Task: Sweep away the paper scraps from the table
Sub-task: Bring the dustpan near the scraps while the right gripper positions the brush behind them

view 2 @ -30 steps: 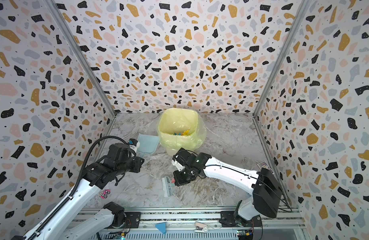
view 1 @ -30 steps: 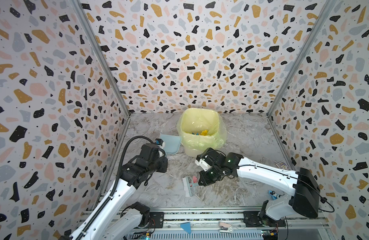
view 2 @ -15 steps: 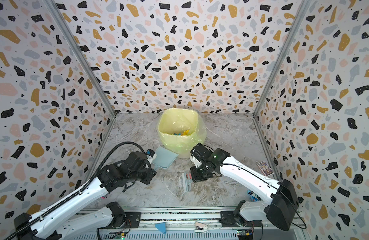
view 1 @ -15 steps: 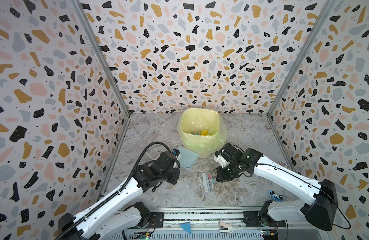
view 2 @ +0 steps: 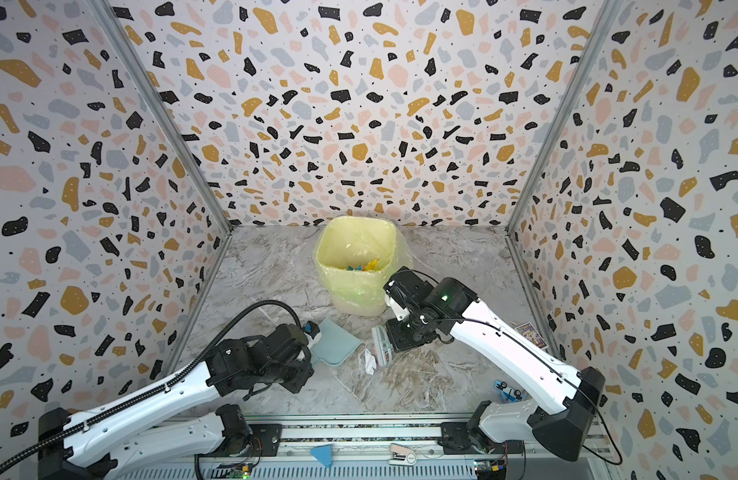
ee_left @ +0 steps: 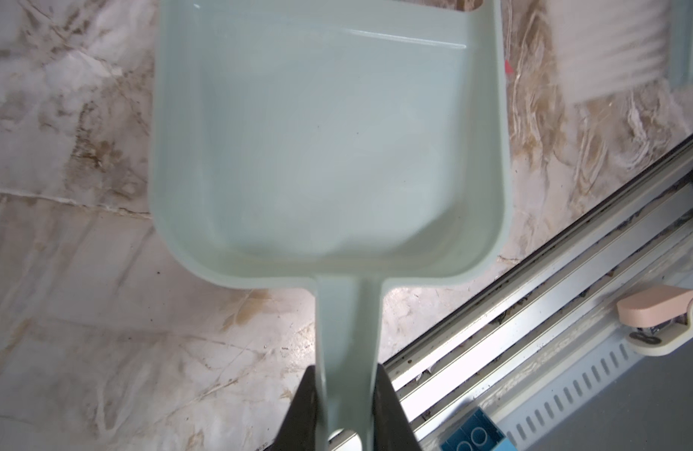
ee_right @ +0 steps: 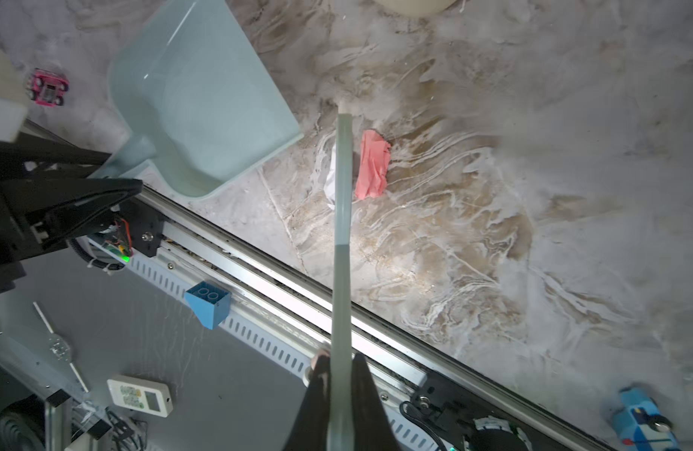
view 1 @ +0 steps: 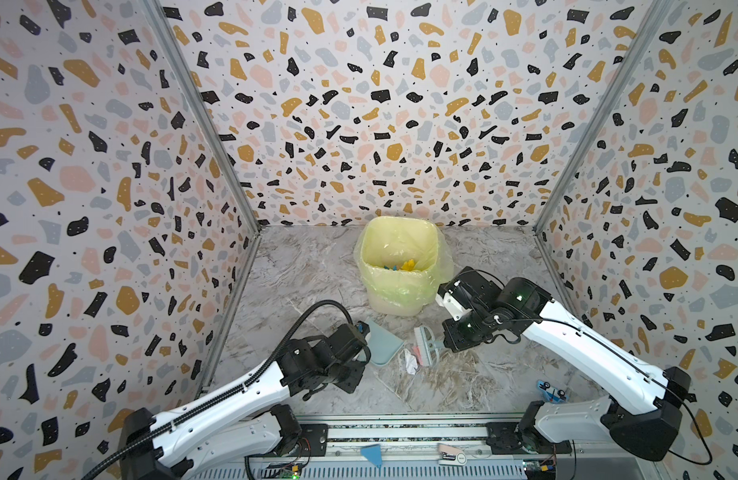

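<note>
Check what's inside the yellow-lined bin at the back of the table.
In both top views, blue and yellow paper scraps lie at the bottom of the bin. Its near wall hides part of its floor, so more may lie there unseen.

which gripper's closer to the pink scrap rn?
Right. The right gripper holds the brush, whose head sits beside the pink scrap; the left gripper holds the dustpan by its handle, with the pan between it and the scrap.
</note>
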Action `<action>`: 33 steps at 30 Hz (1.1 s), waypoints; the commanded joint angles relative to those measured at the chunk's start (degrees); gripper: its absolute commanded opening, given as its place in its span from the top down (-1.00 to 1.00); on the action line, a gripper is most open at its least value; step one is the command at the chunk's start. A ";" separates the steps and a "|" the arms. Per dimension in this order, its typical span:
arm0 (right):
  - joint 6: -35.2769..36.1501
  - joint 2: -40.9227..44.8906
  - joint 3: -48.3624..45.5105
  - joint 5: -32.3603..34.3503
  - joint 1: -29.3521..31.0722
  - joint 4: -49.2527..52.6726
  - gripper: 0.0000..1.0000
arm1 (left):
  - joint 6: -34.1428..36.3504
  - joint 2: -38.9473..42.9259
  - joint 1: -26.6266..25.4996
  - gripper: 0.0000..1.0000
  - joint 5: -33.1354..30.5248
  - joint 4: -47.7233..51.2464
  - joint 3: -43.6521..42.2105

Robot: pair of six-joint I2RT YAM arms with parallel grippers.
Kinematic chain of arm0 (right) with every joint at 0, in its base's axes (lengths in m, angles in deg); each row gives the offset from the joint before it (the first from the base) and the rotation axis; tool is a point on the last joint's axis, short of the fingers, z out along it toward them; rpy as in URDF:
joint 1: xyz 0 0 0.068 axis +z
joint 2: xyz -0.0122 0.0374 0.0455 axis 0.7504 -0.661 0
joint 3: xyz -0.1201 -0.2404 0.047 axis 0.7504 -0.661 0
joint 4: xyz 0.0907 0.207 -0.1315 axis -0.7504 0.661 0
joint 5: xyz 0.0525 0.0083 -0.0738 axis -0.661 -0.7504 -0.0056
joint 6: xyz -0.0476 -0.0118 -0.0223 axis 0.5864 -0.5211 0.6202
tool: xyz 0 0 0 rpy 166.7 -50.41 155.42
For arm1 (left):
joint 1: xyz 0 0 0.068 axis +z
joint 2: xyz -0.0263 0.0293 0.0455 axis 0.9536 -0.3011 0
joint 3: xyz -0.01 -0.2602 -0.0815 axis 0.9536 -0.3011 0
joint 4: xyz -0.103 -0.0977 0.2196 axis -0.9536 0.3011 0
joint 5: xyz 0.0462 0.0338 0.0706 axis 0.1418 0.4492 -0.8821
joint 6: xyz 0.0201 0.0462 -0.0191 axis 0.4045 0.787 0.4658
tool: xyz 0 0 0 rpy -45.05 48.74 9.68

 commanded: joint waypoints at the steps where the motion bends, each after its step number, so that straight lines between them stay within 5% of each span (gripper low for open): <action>1: 1.74 -2.63 0.84 5.47 0.85 5.04 1.00 | -0.87 -1.54 -2.48 0.76 -0.62 1.28 -0.52; 15: 1.87 -11.95 4.39 14.77 5.54 5.18 1.00 | -0.06 -5.99 -10.80 0.77 -1.34 4.46 -1.81; 33: 3.98 -19.37 8.20 17.10 7.13 5.04 1.00 | 4.75 -11.87 -11.64 0.81 1.98 -1.45 -2.06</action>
